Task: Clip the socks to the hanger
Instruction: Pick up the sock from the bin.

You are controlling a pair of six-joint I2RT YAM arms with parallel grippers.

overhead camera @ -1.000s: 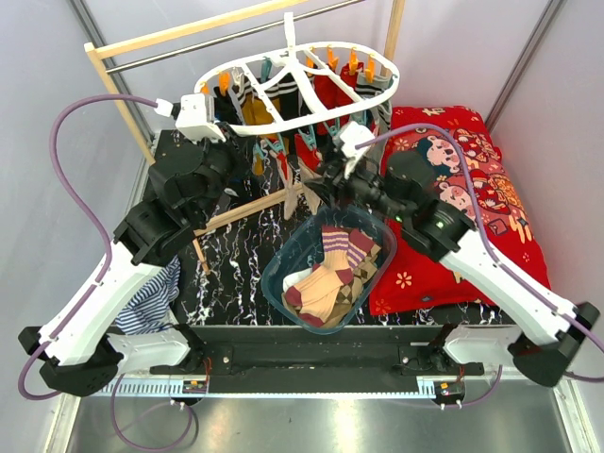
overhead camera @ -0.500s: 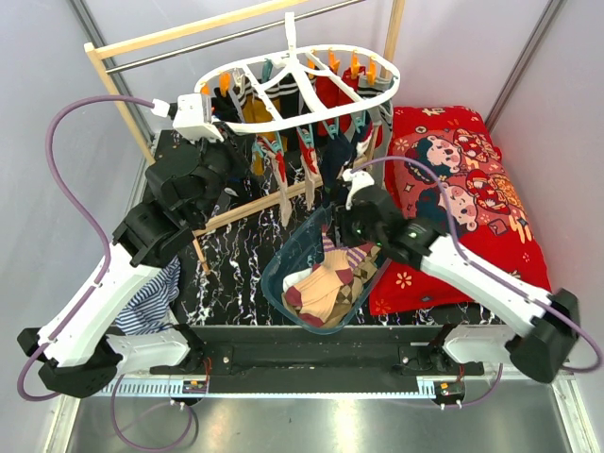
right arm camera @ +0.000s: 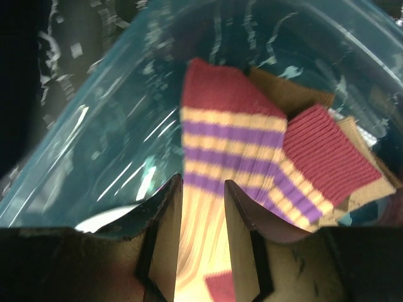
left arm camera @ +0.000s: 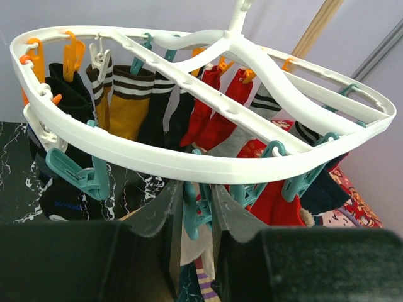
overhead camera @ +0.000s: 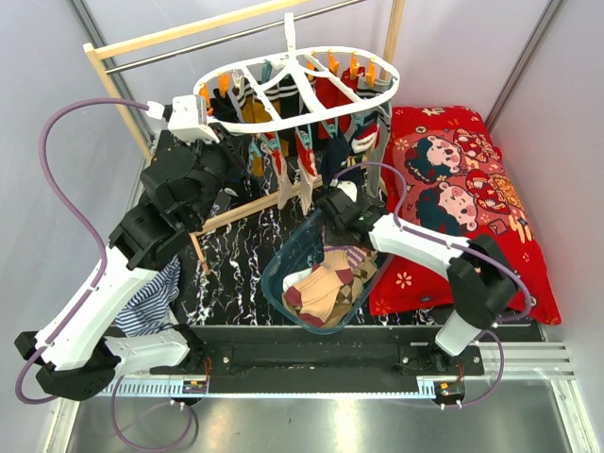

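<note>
Pinching teal clip (left arm camera: 192,217), left tool (left arm camera: 196,187); right tool (right arm camera: 203,185) above striped sock (right arm camera: 230,135).

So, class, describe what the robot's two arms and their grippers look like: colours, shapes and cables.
Both arms, left arm and right arm, have white shells with bulky black joints. A purple cable loops along each. Each gripper has two flat pointed fingers: grey on the left gripper, tan-looking on the right gripper.

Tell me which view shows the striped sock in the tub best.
Right wrist: the striped sock fills the frame, stripes clear. Top external shows it small in the tub; left wrist, barely a glimpse.
</note>
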